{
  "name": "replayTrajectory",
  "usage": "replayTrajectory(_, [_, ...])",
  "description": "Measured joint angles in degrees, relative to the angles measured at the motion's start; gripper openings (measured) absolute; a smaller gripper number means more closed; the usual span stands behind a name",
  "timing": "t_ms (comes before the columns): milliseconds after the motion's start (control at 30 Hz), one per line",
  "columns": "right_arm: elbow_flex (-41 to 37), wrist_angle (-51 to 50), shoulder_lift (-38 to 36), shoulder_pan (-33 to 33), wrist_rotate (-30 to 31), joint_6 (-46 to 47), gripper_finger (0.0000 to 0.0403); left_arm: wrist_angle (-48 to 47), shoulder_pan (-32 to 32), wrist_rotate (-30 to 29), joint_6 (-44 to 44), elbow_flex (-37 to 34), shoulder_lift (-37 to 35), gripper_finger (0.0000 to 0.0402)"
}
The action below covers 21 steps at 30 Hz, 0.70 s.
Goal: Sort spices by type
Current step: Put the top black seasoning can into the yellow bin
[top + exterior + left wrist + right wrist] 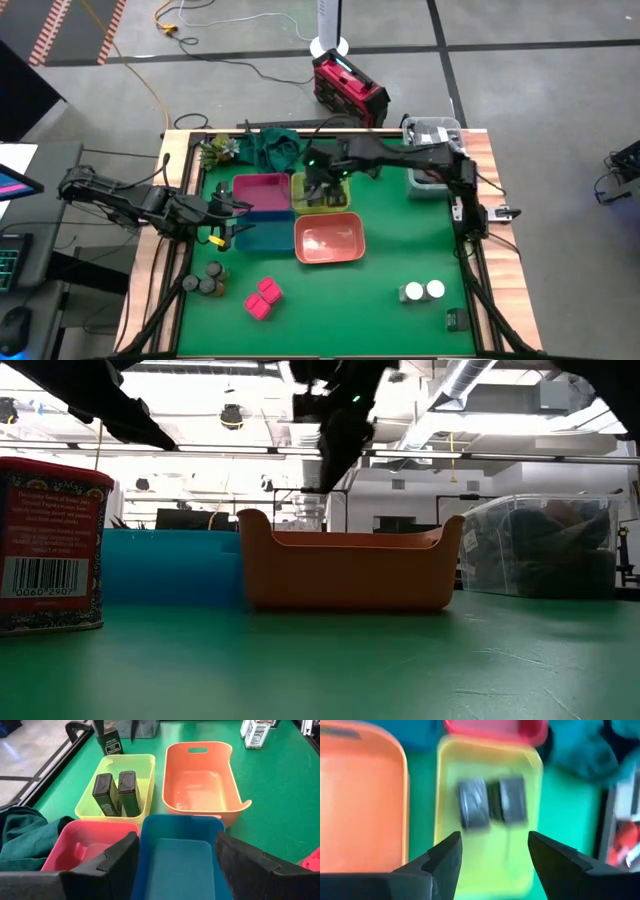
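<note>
Bins first: yellow bin [116, 785] near the table's far edge holds two dark grey square jars [116, 793], standing side by side, long axes parallel. Right gripper [494, 851] hovers directly above them, fingers spread, empty. Left gripper [174, 865] sits over the blue bin [180, 851], fingers apart. White-topped round jars [423, 291] stand towards the near right corner, nearer the right arm, but its next target is probably the dark jar still on the table by the yellow bin.
</note>
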Motion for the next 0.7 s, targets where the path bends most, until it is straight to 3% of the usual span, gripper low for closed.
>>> replayTrajectory(233, [-0.4, -12.7, -1.1, -11.0, 2.6, 11.4, 0.0261, 0.0, 0.0, -0.5, 0.0, 0.0, 0.0, 0.0245])
replayTrajectory(400, [-5.1, -13.5, -0.8, -18.8, 2.3, 15.7, 0.0261, -0.5, 0.0, -0.5, -0.9, 0.0, 0.0, 0.0245])
replayTrajectory(700, [-13.5, -14.3, -0.8, -22.8, -1.8, 17.8, 0.0261, -3.2, 0.0, -0.6, -2.1, 0.0, 0.0, 0.0245])
